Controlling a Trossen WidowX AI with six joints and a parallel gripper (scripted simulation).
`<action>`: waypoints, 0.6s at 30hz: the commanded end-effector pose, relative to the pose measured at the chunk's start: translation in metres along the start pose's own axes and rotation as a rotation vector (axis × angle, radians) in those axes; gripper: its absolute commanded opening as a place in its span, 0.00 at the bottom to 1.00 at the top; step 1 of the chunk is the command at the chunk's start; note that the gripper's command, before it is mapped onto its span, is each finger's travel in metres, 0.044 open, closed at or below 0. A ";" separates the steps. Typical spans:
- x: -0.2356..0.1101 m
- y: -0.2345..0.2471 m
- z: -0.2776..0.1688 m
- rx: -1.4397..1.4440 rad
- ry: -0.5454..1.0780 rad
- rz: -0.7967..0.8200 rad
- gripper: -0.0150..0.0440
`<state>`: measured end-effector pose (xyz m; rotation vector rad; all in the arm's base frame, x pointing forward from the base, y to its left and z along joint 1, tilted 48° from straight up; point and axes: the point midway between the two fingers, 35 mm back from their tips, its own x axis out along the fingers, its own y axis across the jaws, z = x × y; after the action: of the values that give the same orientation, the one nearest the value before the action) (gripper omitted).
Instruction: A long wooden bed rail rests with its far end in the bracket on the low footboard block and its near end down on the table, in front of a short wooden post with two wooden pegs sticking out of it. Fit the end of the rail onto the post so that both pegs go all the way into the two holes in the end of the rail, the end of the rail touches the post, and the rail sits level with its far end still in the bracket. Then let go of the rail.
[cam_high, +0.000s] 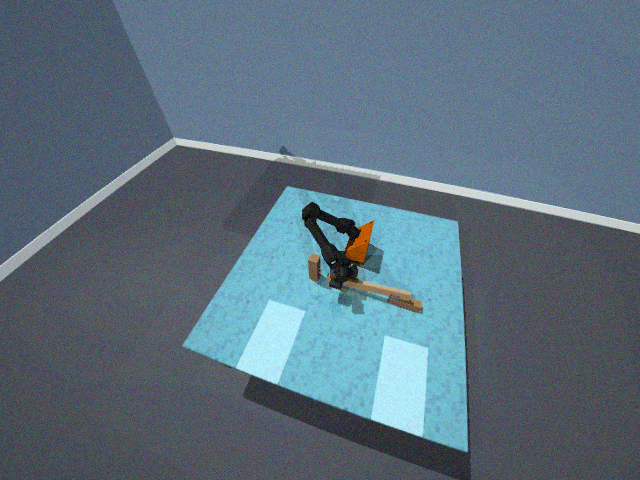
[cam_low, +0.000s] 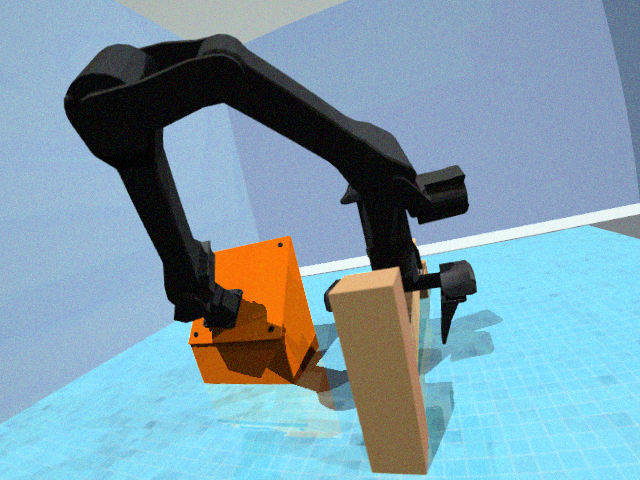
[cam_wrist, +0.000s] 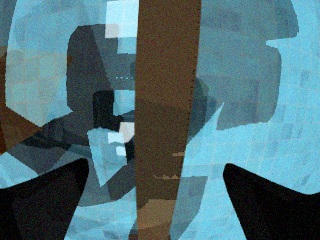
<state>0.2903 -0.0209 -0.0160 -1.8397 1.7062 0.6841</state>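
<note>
The long light-wood rail (cam_high: 382, 289) (cam_wrist: 165, 75) slopes from the footboard block (cam_high: 413, 305) toward the post (cam_high: 313, 268) (cam_low: 382, 372). Its far end is at the block; the bracket fit is too small to tell. Its near end is low, a short gap from the post. The post stands upright; its pegs cannot be made out. My gripper (cam_wrist: 157, 169) points down over the rail close to the near end, open and empty. In the wrist view the rail runs between the spread fingers without touching either. In the exterior view the post hides one finger.
The orange box (cam_high: 361, 245) (cam_low: 253, 289) stands under the arm's base, behind the rail. Two pale rectangles (cam_high: 273, 338) (cam_high: 400, 382) lie toward the table's front edge. The arm's shadows fall across the blue table (cam_high: 341, 361) around the rail.
</note>
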 end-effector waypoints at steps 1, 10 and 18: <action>0.006 0.001 -0.001 -0.007 0.008 -0.002 1.00; 0.019 0.002 -0.002 -0.008 0.011 -0.002 1.00; 0.019 0.002 -0.002 -0.008 0.011 -0.002 0.69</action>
<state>0.2892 -0.0353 -0.0280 -1.8449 1.7099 0.6841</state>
